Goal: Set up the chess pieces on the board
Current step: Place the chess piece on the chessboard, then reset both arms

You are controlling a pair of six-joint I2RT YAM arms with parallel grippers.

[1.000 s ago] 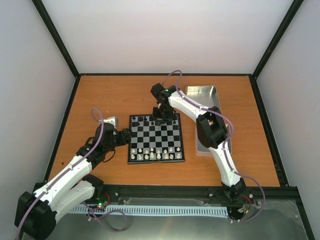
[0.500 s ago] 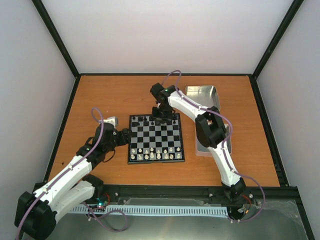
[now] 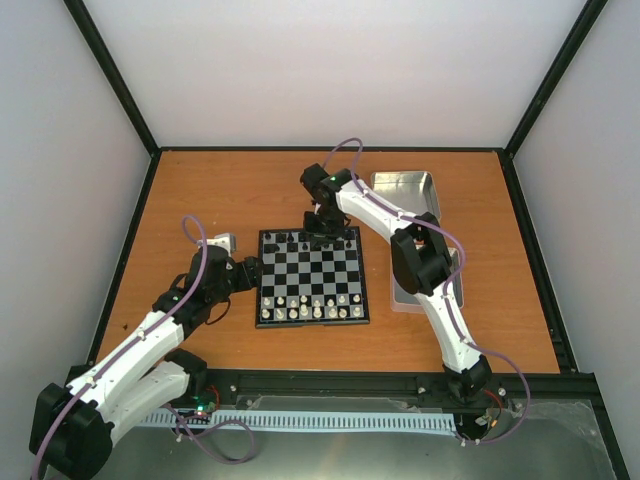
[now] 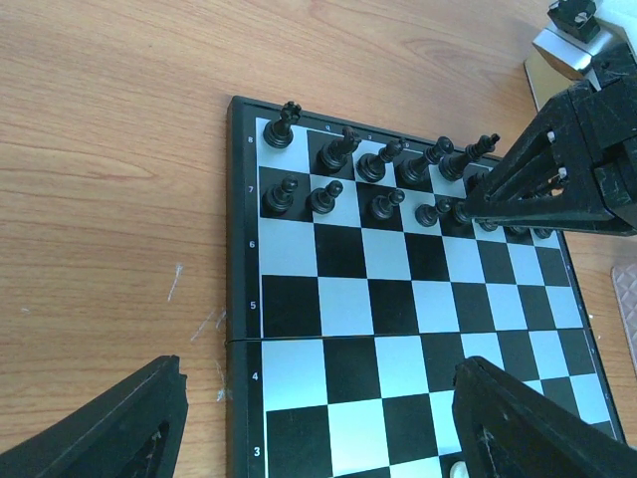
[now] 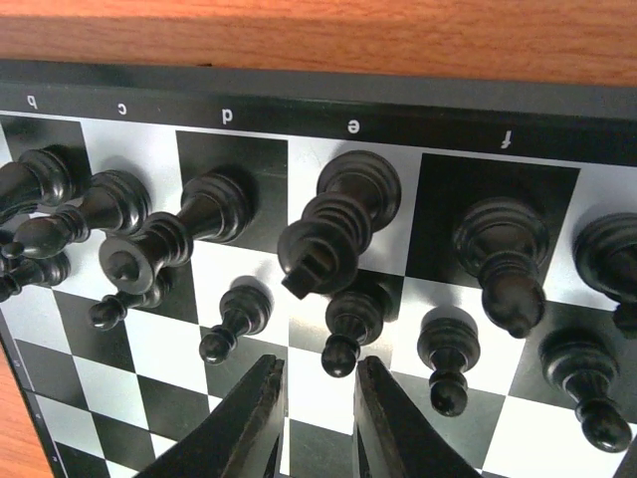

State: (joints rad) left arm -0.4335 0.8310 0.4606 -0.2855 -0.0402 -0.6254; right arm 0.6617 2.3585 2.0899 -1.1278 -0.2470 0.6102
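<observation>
The board (image 3: 312,276) lies mid-table with black chess pieces (image 3: 300,238) along its far two rows. My right gripper (image 3: 325,230) hovers over those rows. In the right wrist view its fingers (image 5: 261,418) stand a little apart, open, just short of a black pawn (image 5: 343,334) that stands free on the board (image 5: 299,105) in front of the king (image 5: 338,224). My left gripper (image 3: 250,272) is open at the board's left edge. In the left wrist view this gripper (image 4: 320,386) spans bare squares of the board (image 4: 398,309), and the black rows (image 4: 378,164) lie beyond it.
White pieces (image 3: 310,308) fill the board's near two rows. A silver tin (image 3: 405,190) sits at the back right, and a second one (image 3: 400,292) lies under the right arm. A small silver camera is mounted on the left arm.
The right gripper's jaws have parted, and the black pawn now stands free ahead of its tips. The left arm has not moved.
</observation>
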